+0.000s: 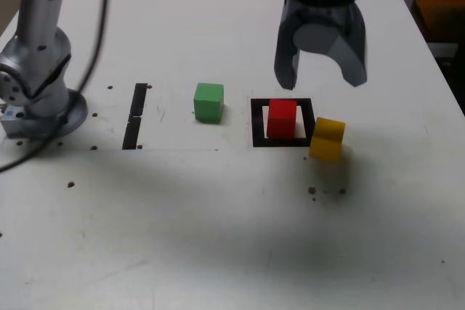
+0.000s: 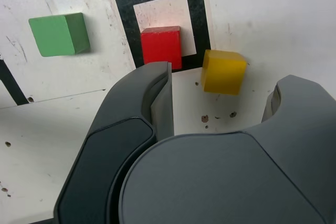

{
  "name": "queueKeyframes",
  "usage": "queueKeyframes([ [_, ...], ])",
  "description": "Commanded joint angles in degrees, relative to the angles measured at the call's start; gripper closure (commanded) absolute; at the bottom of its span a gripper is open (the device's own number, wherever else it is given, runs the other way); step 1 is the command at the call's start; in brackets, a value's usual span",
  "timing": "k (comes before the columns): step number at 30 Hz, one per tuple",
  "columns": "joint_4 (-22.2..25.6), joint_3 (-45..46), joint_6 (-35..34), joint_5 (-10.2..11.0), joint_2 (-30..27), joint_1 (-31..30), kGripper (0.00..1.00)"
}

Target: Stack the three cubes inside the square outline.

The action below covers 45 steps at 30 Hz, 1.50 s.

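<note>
Evidently we were between picks: our gripper [image 1: 320, 76] hung above the table [image 1: 218, 237] with its jaws spread wide and nothing held. The red cube [image 1: 282, 119] already sat inside the outline [image 1: 257, 123], toward one side of it. The yellow cube [image 1: 327, 139] lay just outside the frame's corner on the exterior view's right, and the green cube [image 1: 208, 102] stood well apart on its left. We judged yellow the likely next grasp, calling for a descent over it. We found no writing or labels.
</note>
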Motion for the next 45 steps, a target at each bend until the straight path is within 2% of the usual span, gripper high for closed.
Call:
queueKeyframes([
  [1, 0.11, -0.58, 0.31, -0.61, 0.65, -0.41, 0.28],
  [7, -0.19, -1.46, 0.70, -1.80, 3.05, -0.90, 0.28],
  [22, -1.38, -3.81, 1.68, -2.50, 9.09, -0.87, 0.28],
  [45, -3.76, -3.32, 3.48, -4.07, 14.34, 1.57, 0.28],
])
